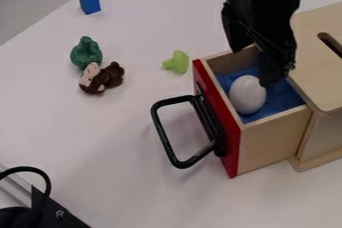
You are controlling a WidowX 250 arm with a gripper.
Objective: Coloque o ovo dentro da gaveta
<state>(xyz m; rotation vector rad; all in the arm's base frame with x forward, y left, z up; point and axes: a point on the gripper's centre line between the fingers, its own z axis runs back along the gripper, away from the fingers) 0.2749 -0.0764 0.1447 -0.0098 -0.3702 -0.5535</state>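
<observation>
Black bracket [53, 216] nearest; white oval egg [248, 95] already laid inside red-fronted wooden drawer [270, 144]; seemingly, only black robotic hand [269, 72] to be withdrawn, its grip cannot be told.

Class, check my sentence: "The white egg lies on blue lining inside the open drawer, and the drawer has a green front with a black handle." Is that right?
Not quite: the front is red, not green, as the camera view shows. The white egg does lie on blue lining inside the open drawer, and the handle is black.
</observation>
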